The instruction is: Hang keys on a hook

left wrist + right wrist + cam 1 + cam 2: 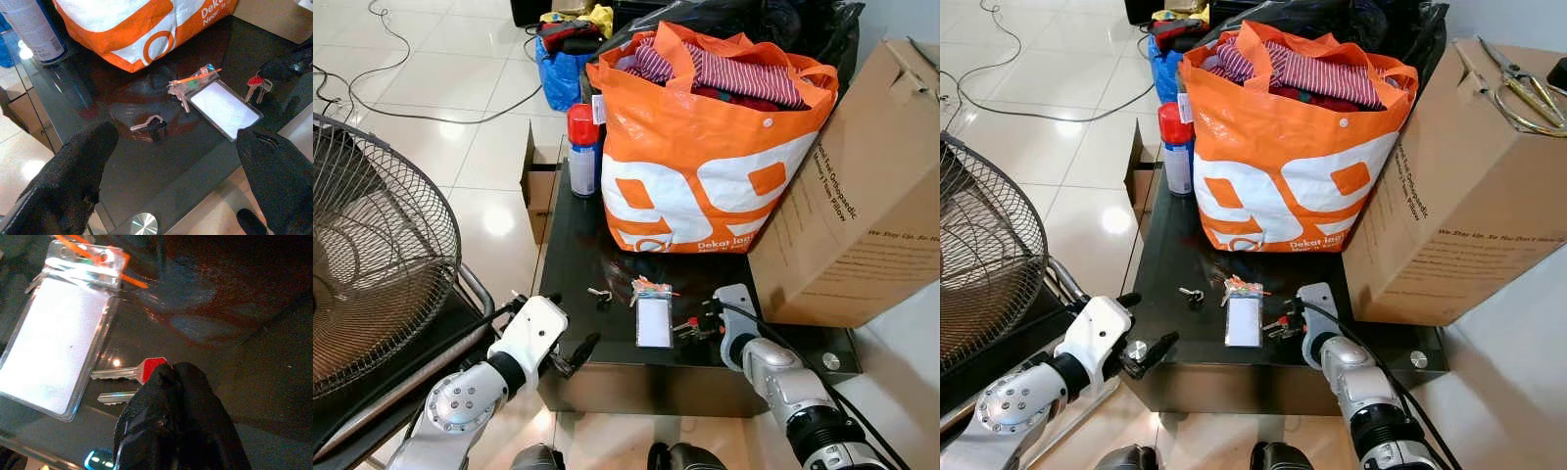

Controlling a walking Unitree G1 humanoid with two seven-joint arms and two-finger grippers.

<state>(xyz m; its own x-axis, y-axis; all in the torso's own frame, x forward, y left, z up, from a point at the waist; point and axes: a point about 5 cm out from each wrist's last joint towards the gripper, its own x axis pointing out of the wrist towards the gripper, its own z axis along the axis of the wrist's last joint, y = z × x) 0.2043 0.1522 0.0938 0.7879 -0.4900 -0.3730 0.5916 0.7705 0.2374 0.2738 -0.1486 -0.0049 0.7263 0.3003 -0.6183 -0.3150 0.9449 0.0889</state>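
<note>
Glossy black table (576, 245) on pale tiled floor (480, 88)

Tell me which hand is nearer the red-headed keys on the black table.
Right. The right hand is down on the red-headed keys, its fingers closed at their heads. The left hand hangs open off the table's front left edge, well away from them.

Orange bag (1283, 176): big white "9"-like figures; small white print "Dekat lagi", remainder cropped by the fold. Cardboard box (862, 206): side print "Orthopaedic Memory Foam Pillow", lower line starting "We Stay Up". Spray can (581, 147) label unreadable.
</note>
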